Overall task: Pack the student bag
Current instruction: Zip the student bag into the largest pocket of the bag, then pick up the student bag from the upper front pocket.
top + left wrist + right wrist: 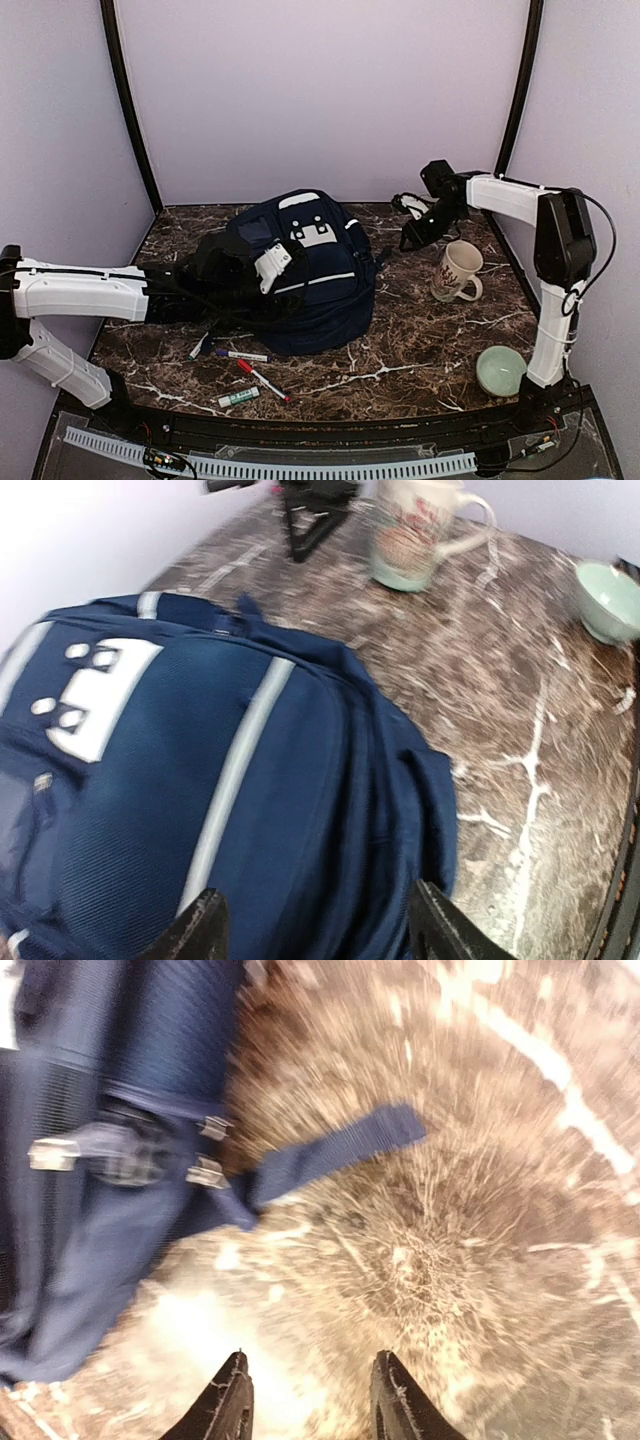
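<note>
The navy student bag lies flat in the middle of the table, its white patch facing up. My left gripper reaches in from the left and hovers over the bag. In the left wrist view its jaws stand wide open above the blue fabric, just right of a grey stripe, holding nothing. My right gripper sits at the bag's far right corner. It is open over bare marble, and a loose blue strap of the bag lies just ahead of it.
Several markers lie in front of the bag: a purple one, a red one and a green one. A printed mug stands right of the bag and a pale green bowl sits near the right arm's base.
</note>
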Controlling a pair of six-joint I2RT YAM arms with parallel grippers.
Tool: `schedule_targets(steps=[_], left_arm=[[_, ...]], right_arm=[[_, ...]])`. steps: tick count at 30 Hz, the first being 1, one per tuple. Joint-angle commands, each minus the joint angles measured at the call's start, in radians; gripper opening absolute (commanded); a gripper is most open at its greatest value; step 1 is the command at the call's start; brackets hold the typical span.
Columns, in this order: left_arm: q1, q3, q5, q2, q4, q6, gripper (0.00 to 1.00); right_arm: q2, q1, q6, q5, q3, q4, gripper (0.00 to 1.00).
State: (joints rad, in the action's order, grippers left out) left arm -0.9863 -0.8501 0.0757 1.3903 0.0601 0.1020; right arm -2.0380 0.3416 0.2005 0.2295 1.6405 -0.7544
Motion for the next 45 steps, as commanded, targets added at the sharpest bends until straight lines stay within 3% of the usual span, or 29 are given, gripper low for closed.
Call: schedule_targets(steps=[1, 7, 9, 14, 18, 22, 25, 32, 39, 42, 45], left_arm=[[0.002, -0.02, 0.264, -0.086, -0.118, -0.081, 0.67], [0.046, -0.007, 0.432, -0.143, -0.222, -0.237, 0.81], [0.098, 0.003, 0.401, -0.169, -0.25, -0.32, 0.87], [0.244, 0.036, 0.289, -0.222, -0.334, -0.482, 0.87], [0.345, 0.069, 0.196, -0.23, -0.377, -0.548, 0.86], [0.413, 0.099, 0.073, -0.201, -0.369, -0.577, 0.8], [0.419, 0.119, 0.024, -0.171, -0.33, -0.592, 0.73], [0.419, 0.187, -0.082, -0.125, -0.195, -0.64, 0.67], [0.419, 0.192, -0.126, -0.111, -0.165, -0.659, 0.65], [0.419, 0.195, -0.112, -0.12, -0.172, -0.651, 0.65], [0.419, 0.197, -0.088, -0.131, -0.19, -0.644, 0.65]], right_arm=[[0.144, 0.022, 0.028, 0.087, -0.027, -0.001, 0.41], [0.228, 0.109, 0.16, 0.197, -0.064, 0.001, 0.42], [0.242, 0.147, 0.203, 0.216, -0.085, 0.006, 0.42], [0.269, 0.29, 0.309, 0.16, -0.14, 0.049, 0.41], [0.269, 0.374, 0.353, 0.116, -0.164, 0.082, 0.41], [0.259, 0.473, 0.386, -0.047, -0.193, 0.174, 0.48], [0.217, 0.533, 0.416, -0.143, -0.177, 0.208, 0.52], [0.136, 0.607, 0.462, -0.211, -0.124, 0.238, 0.52], [0.071, 0.641, 0.483, -0.23, -0.106, 0.252, 0.51], [0.053, 0.642, 0.446, -0.282, -0.092, 0.28, 0.38], [0.066, 0.636, 0.413, -0.32, -0.067, 0.3, 0.11]])
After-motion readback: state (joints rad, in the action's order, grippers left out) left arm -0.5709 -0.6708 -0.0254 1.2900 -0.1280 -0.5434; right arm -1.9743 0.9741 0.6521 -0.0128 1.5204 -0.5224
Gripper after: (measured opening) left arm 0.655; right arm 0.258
